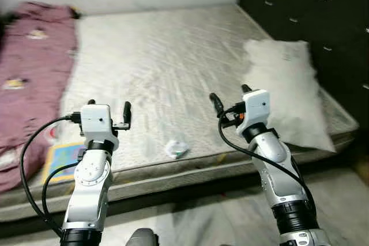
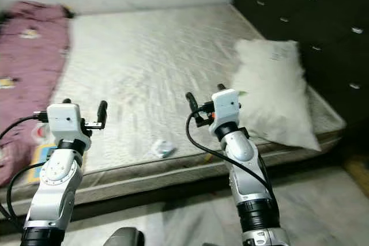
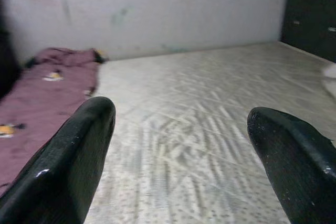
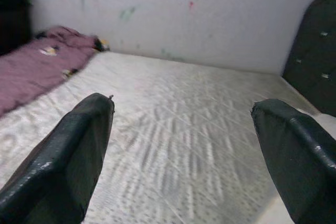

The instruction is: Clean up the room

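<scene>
The robot stands at the side of a bare mattress (image 1: pixel 173 56) that fills the middle of the frame, both arms raised over its near edge. The left gripper (image 1: pixel 108 108), lower left, has its fingers spread wide and holds nothing. The right gripper (image 1: pixel 230 97), right of centre, is likewise spread and empty. Between them, close to the near edge, lies a small crumpled wrapper (image 1: pixel 176 148), apart from both grippers. A white pillow (image 1: pixel 285 90) lies along the right side, just beside the right gripper's wrist. A purple blanket (image 1: pixel 29 73) is heaped down the left side, running to the upper left corner. Beside its lower end, a colourful flat thing (image 1: pixel 63 156) lies at the mattress edge; I cannot tell what it is. A dark headboard (image 1: pixel 311 15) fills the upper right.
</scene>
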Available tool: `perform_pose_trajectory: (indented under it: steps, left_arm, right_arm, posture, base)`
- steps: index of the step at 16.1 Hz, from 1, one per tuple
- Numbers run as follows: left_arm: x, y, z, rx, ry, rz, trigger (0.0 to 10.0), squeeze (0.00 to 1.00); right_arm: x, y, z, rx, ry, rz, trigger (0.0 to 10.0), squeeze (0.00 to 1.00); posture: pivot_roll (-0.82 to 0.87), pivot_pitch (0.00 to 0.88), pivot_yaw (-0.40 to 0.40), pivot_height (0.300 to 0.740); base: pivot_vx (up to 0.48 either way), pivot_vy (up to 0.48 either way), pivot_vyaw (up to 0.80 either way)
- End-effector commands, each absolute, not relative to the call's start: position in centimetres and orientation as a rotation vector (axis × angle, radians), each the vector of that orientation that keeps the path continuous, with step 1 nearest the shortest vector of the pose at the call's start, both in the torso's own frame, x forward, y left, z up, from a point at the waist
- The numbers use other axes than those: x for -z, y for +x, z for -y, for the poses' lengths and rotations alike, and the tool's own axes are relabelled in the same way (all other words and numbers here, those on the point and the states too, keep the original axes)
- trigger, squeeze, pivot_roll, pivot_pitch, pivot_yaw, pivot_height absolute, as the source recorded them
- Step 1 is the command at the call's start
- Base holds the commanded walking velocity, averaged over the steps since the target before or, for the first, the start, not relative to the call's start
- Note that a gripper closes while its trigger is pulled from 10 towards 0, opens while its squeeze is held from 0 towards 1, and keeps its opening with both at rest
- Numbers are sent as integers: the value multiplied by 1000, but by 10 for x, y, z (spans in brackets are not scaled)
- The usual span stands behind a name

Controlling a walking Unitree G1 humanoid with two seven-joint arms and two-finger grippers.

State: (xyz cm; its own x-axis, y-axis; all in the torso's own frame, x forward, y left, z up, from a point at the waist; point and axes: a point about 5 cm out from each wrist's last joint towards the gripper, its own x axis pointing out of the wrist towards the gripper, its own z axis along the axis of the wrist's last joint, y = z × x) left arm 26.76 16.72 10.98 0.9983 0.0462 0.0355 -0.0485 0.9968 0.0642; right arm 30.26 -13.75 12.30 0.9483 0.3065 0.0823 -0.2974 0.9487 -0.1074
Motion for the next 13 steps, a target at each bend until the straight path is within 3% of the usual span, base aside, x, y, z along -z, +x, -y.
perform_pose_trajectory:
  steps: [1,6,13]
  left_arm:
    - [-113,269,-161,-19,68,49,10000,0]
    - [-116,269,-160,-1,69,68,10000,0]
    - [-117,270,-158,17,67,75,10000,0]
  right_arm:
    - [-124,302,145,-289,-82,101,10000,0]
    - [-124,301,145,-288,-81,102,10000,0]
    - [-124,302,145,-279,-78,104,10000,0]
  posture:
    - [50,18,-13,740]
    - [47,27,-13,740]
    - [47,27,-11,740]
  base:
    - [0,0,0]
    - [0,0,0]
    - [289,0,0]
